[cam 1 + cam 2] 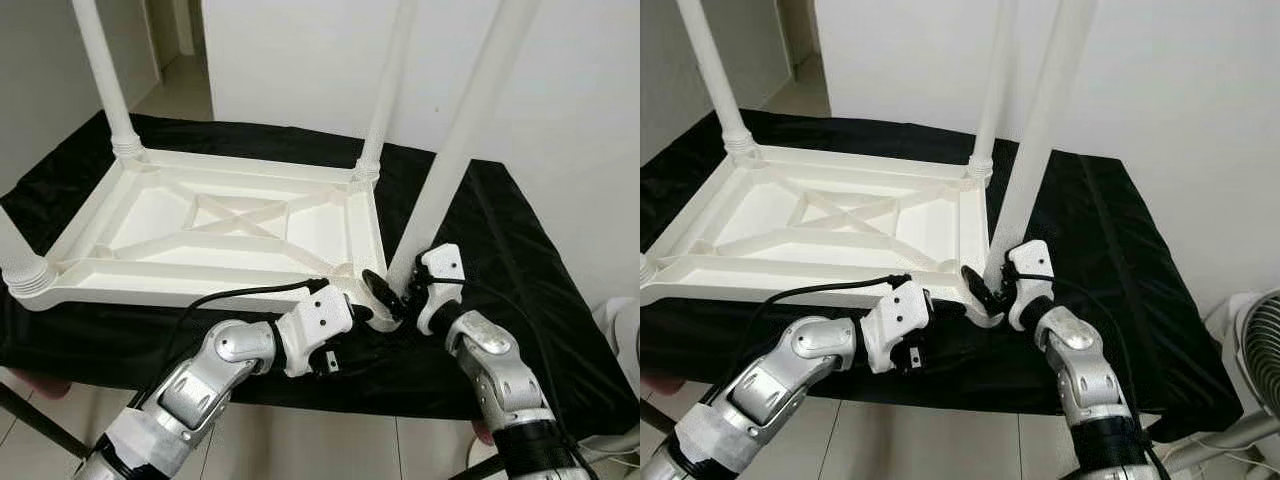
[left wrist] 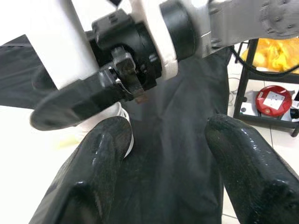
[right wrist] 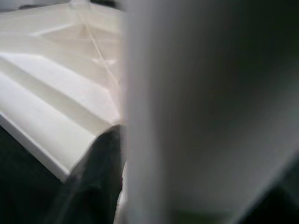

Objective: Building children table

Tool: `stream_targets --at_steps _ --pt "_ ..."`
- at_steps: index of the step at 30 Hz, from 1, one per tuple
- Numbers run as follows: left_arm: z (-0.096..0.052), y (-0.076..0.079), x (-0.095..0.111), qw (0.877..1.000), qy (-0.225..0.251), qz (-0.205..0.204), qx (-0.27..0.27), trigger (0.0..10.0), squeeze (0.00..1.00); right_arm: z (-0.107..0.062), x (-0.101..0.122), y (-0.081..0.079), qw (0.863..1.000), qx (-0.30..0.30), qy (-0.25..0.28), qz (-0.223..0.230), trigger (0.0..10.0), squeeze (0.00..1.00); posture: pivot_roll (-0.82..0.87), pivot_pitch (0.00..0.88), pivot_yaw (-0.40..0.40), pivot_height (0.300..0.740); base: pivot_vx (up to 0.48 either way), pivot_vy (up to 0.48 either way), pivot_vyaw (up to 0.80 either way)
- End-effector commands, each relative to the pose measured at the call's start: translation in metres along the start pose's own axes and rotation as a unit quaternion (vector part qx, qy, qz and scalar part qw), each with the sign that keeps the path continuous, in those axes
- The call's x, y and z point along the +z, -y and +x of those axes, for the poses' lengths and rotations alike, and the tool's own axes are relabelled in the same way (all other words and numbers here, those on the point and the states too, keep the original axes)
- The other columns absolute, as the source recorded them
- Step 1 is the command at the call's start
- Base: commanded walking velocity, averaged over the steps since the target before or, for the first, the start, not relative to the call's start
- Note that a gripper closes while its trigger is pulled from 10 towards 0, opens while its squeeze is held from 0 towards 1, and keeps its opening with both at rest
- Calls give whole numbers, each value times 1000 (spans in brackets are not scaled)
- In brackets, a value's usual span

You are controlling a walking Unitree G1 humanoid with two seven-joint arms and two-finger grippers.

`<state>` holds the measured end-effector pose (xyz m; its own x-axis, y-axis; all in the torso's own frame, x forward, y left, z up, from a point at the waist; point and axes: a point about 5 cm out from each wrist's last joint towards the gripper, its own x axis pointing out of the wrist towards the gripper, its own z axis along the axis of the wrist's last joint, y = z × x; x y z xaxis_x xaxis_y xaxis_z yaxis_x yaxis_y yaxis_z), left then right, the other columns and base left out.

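Three legs seated; fourth leg (image 1: 455,160) clamped by right gripper (image 1: 400,290) over tabletop (image 1: 215,225) corner; left gripper (image 1: 365,312) open; needed plumbing.

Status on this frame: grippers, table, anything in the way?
Right gripper shut on the fourth leg, at the near right corner. Left gripper open beside that corner. Upturned white tabletop on black cloth, three legs seated. No obstruction visible.
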<state>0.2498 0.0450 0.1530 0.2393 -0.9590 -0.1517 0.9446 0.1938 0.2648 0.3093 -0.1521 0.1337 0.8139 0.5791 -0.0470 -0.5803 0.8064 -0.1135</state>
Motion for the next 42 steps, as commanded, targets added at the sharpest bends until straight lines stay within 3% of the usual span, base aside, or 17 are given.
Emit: stream_targets --at_steps 1,11,12,13,24,26,30,34,37,42 --pt "-1 4 1 1000 0 0 -25 10000 0 1 -9 -1 1000 19 -19 0 0 0 -77 0 -93 740 0 0 0" --pt "-3 2 1 1000 -2 0 -13 10000 0 -2 -20 -2 999 31 -34 15 0 0 -74 0 -95 740 0 0 0" --pt "-3 2 1 1000 -2 0 -13 10000 0 -2 -20 -1 999 23 -32 12 6627 0 -77 0 -92 740 0 0 0" --pt "-3 2 1 1000 -2 -1 -13 10000 0 -2 -20 0 999 18 -31 10 10000 0 -77 0 -92 740 0 0 0" --pt "-4 2 1 1000 -3 -4 -14 10000 0 3 -15 -9 998 -62 -22 18 10000 0 -89 0 -81 740 0 0 0" --pt "-3 2 1 1000 -4 -5 -16 10000 0 7 -15 -13 988 -143 -28 49 10000 0 -91 0 -77 740 0 0 0" --pt "-3 2 1 1000 -4 -5 -16 10000 0 8 -15 -16 985 -165 -29 52 10000 0 -91 0 -75 740 0 0 0" --pt "-4 3 1 1000 -6 -5 -17 10000 0 10 -13 -32 959 -274 -29 70 10000 0 -84 0 -79 740 0 0 0" --pt "-5 3 0 1000 -7 -5 -17 10000 0 9 -14 -37 947 -311 -30 79 10000 0 -82 0 -82 740 0 0 0" --pt "-6 4 1 1000 -8 -6 -16 10000 0 8 -10 -43 937 -336 -16 91 10000 0 -79 0 -75 740 0 0 0"
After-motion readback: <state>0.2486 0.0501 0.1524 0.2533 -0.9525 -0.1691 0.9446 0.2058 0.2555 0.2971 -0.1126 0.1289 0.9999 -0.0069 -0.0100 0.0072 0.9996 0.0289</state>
